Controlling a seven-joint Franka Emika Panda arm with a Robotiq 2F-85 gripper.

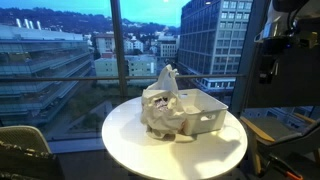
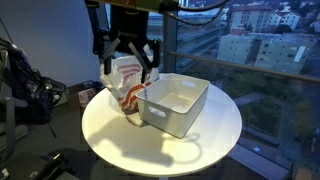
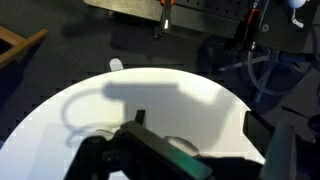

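**Open gripper near the bag – diff angles, diff story**

Gripper [image 2: 126, 52] w/ jaws spread wide, nothing held. In an exterior view, seems to hang right over crumpled white bag [image 2: 124, 82] w/ red print, bunched at one end of white bin [image 2: 180, 100] on round table [image 2: 110, 135]. In an exterior view [image 1: 267, 60], sits high, out past table edge, well apart from bag. Wrist view: mostly white tabletop + a shadow, bag & bin hardly in frame.

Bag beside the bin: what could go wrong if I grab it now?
The crumpled bag leans against the white bin, so lifting it may drag the bin across the round table. The open tool may pinch only a loose fold. The wrist view barely shows the bag.
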